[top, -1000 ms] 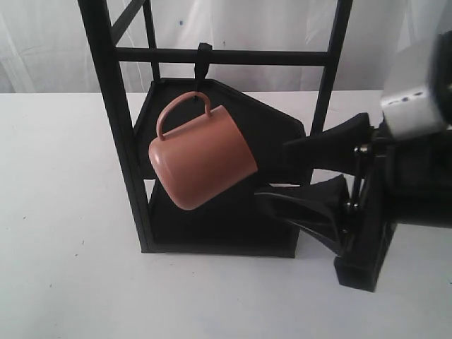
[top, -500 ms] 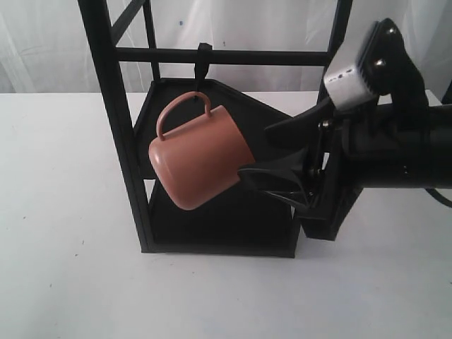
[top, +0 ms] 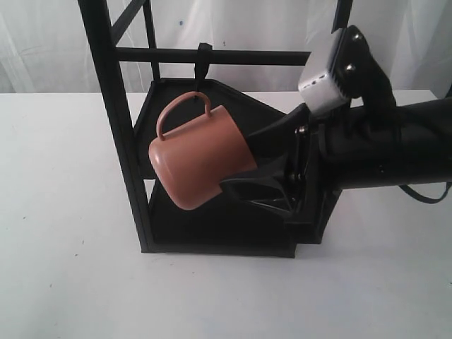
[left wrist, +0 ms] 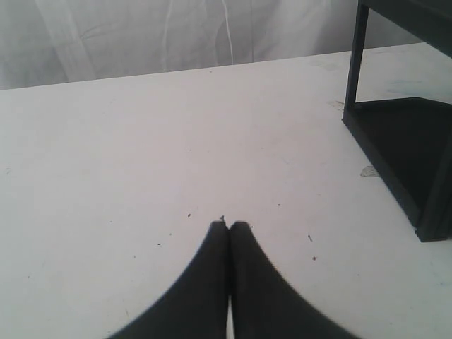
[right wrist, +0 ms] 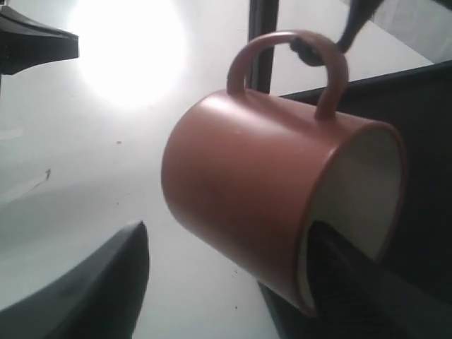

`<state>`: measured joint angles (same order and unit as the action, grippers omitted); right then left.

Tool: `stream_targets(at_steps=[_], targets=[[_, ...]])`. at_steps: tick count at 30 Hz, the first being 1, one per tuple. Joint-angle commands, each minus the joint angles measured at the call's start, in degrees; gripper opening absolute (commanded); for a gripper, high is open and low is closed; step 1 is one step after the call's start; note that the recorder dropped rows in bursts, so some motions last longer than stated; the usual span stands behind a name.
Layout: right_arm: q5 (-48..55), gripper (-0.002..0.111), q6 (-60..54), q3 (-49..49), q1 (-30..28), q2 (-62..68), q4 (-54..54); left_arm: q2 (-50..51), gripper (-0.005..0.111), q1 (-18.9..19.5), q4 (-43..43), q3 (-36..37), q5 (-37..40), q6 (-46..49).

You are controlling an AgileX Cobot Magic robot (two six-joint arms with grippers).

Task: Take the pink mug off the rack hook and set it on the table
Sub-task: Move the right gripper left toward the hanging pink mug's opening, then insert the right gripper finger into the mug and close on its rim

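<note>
The pink mug [top: 201, 159] hangs tilted by its thin handle [right wrist: 282, 42] from the rack hook [top: 203, 67] on the rack's [top: 113, 106] crossbar, its white mouth facing right. My right gripper [top: 240, 167] is open at the mug's mouth. In the right wrist view the mug [right wrist: 254, 183] fills the middle, with one of the fingers [right wrist: 342, 279] inside the rim and the other [right wrist: 106, 282] outside under the wall, well apart from it. My left gripper [left wrist: 229, 224] is shut on nothing, high over the table [left wrist: 141, 141].
The rack's black lower tray shelf [top: 212, 226] lies under the mug, and the upper shelf [top: 261, 120] sits behind it. A rack post and base corner [left wrist: 395, 141] stand near my left gripper. White table [top: 70, 268] spreads in front and to the left.
My right gripper has moved left and slightly down toward the mug, from clear of the rack to straddling the mug's rim. The mug still hangs on the hook.
</note>
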<state>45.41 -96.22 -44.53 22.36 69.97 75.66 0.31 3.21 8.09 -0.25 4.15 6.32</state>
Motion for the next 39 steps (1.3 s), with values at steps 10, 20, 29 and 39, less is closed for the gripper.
stream_targets(at_steps=[10,20,29,39], targets=[[0.7,0.06,-2.6,-1.8,4.4,4.2,0.5,-0.3,0.0,0.2,0.4,0.3,0.2,-0.1],[-0.1,0.06,-2.6,-3.1,5.2,5.6,1.2,-0.3,0.0,0.2,0.4,0.3,0.2,-0.1],[-0.1,0.06,-2.5,-3.1,5.8,5.6,3.3,-0.3,0.0,0.2,0.4,0.3,0.2,-0.1],[-2.0,0.06,-1.9,-5.6,8.6,10.9,4.2,-0.3,0.0,0.2,0.3,0.3,0.2,-0.1]])
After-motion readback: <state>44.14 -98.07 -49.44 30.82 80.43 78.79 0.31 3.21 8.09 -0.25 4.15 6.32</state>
